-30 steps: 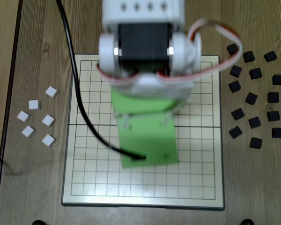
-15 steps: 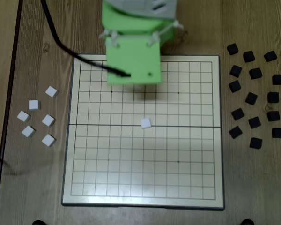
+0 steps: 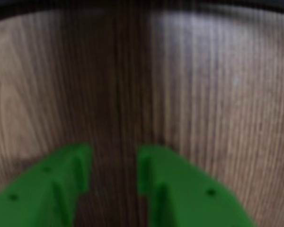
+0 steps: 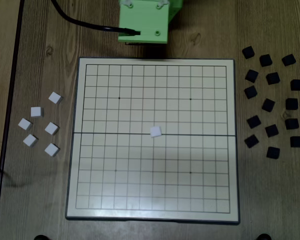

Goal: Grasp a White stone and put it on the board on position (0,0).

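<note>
Resting at board (image 4: 80, 150) ctr, White stone (image 4: 155, 131); tool (image 3: 114, 163) narrowly parted, empty.

Green hand (image 3: 114, 172) empty, jaws slightly apart, over blurred wooden table (image 3: 203, 94).

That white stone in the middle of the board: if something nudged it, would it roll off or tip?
Probably neither. The white stone looks like a flat square block lying on the board, so it would likely slide. It seems small and light, so a slight push could shift it off its spot.

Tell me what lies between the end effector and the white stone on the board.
Only bare board grid and wood, in the fixed view, between end effector and White stone.
</note>
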